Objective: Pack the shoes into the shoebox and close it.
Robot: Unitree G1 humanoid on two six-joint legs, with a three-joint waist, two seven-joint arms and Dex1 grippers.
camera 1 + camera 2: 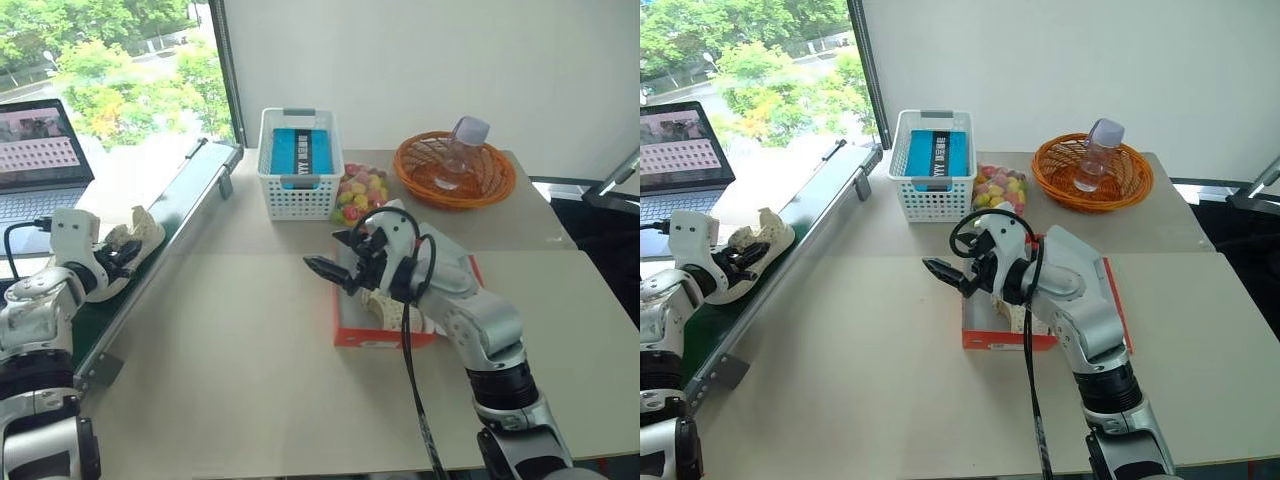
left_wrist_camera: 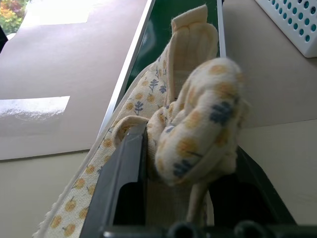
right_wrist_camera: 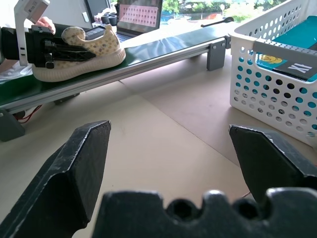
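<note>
Left gripper (image 1: 128,252), at the left edge of the frame, is closing on the heel of a cream shoe (image 3: 81,52) that lies on its sole on the green conveyor belt (image 1: 190,200); the wrist view shows both black fingers (image 2: 124,168) on either side of the flower-printed collar. Right gripper (image 1: 335,262) hangs at mid-frame with its jaws spread wide and nothing between them, above the bare table (image 1: 230,340) just left of the shoebox (image 1: 385,338). That red-orange box lies open at centre right, largely covered by the right arm, and a second shoe (image 1: 392,310) shows inside it at the near edge. Behind the box, in the upper middle, a bag of coloured sweets (image 1: 361,193) lies beside a white basket (image 1: 298,165), which holds a blue packet (image 1: 303,153) with a dark label; its writing is large and white. At upper right an orange wicker bowl (image 1: 455,172) holds a clear plastic bottle (image 1: 455,152) lying tilted. A laptop (image 1: 38,155) stands open at upper left, beyond the belt, its screen showing rows of small pink marks. A black cable (image 1: 412,370) runs from the right gripper down along the arm.
</note>
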